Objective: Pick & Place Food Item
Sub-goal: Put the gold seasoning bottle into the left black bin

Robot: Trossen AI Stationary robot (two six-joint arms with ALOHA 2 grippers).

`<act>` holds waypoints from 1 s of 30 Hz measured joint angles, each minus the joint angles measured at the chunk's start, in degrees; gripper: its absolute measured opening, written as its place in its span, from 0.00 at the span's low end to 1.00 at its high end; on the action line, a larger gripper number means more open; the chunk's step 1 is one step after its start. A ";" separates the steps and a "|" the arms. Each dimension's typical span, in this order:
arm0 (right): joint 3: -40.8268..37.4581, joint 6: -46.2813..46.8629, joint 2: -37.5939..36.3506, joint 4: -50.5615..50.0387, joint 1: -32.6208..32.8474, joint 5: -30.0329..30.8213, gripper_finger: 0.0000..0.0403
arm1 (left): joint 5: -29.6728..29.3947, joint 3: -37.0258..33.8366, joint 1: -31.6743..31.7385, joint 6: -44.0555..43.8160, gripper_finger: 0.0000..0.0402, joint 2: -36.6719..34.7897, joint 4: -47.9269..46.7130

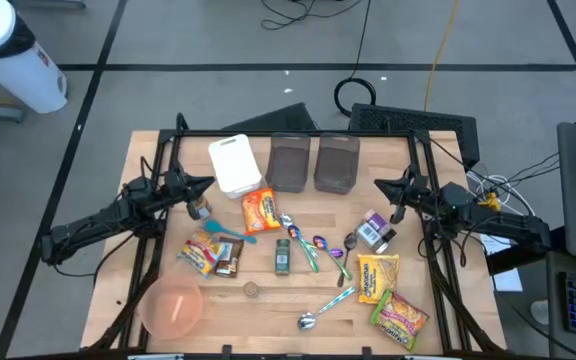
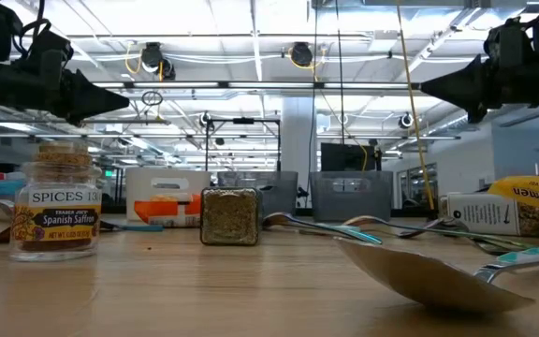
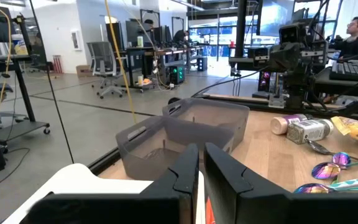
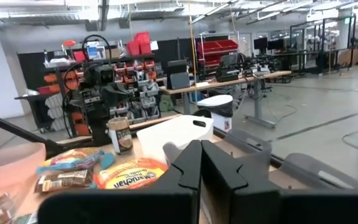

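Note:
Several food packets lie flat on the wooden table: an orange one (image 1: 260, 210) near the middle, two (image 1: 208, 252) at the left, a yellow ramen packet (image 1: 377, 277) and a green-yellow one (image 1: 400, 318) at the right. My left gripper (image 1: 208, 184) hovers level and shut over the table's left side, its fingers (image 3: 201, 149) nearly together with nothing between them. My right gripper (image 1: 380, 184) hovers shut over the right side, also with nothing between its fingers (image 4: 201, 146). Both point toward the table's middle, well above the packets.
A white bin (image 1: 235, 163) and two grey bins (image 1: 290, 162) (image 1: 336, 162) stand at the far edge. A pink bowl (image 1: 173, 305) sits near left. Spice jars (image 1: 282, 257) (image 2: 56, 213), small bottles (image 1: 373, 230) and several spoons (image 1: 313, 250) are scattered in the middle.

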 joint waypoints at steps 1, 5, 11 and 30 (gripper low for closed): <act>0.00 0.02 0.01 0.06 -0.02 0.01 0.00 | 0.00 0.01 -0.01 0.00 0.08 0.00 0.00; 0.01 0.43 0.00 0.25 0.00 -0.01 0.00 | -0.07 -0.08 -0.01 -0.02 0.08 0.00 0.87; 0.00 1.92 0.00 0.36 -0.02 -0.01 0.00 | 0.25 -0.19 -0.01 -7.14 0.08 -0.02 6.13; 0.00 6.74 0.13 2.58 0.01 0.54 0.00 | -0.07 -0.04 -0.01 -18.37 0.09 0.00 12.28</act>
